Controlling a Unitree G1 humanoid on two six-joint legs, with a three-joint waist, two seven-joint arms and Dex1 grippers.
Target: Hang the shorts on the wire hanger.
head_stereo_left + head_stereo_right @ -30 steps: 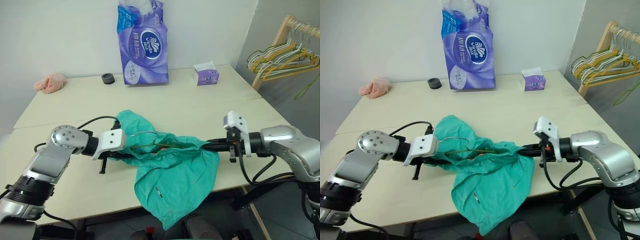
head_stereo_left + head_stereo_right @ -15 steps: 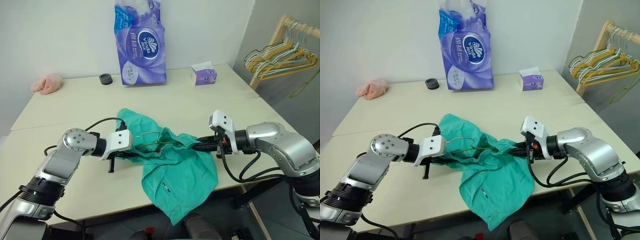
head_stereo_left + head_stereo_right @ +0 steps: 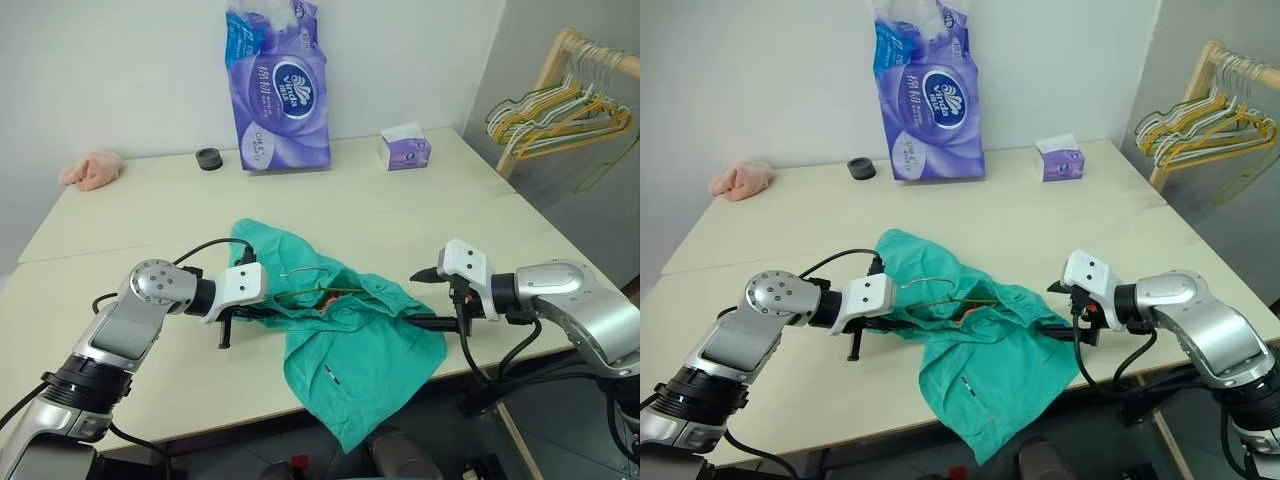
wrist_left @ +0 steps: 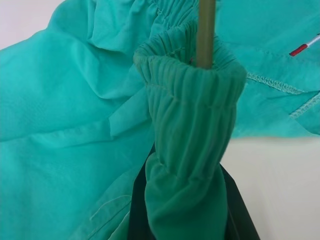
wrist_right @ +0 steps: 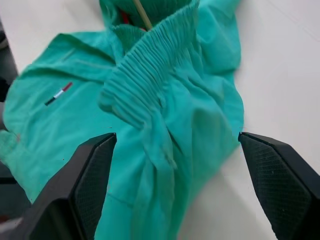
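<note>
Pale cream surface (image 3: 420, 215) carries my teal-green gathered-waist fabric shorts (image 3: 350, 350), one leg spilling over its near edge, the thin olive wire hanger (image 3: 300, 293) threaded inside. My left gripper (image 3: 245, 312) clamps waistband and wire together; my right gripper (image 5: 175, 145) gapes wide beside the waistband. I should regrip and pull it along the wire.

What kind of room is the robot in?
Probably a laundry or clothes-sorting corner of a home-like test room: a wooden rack of hangers, green shorts on a big table, plus a pack of toilet rolls.
</note>
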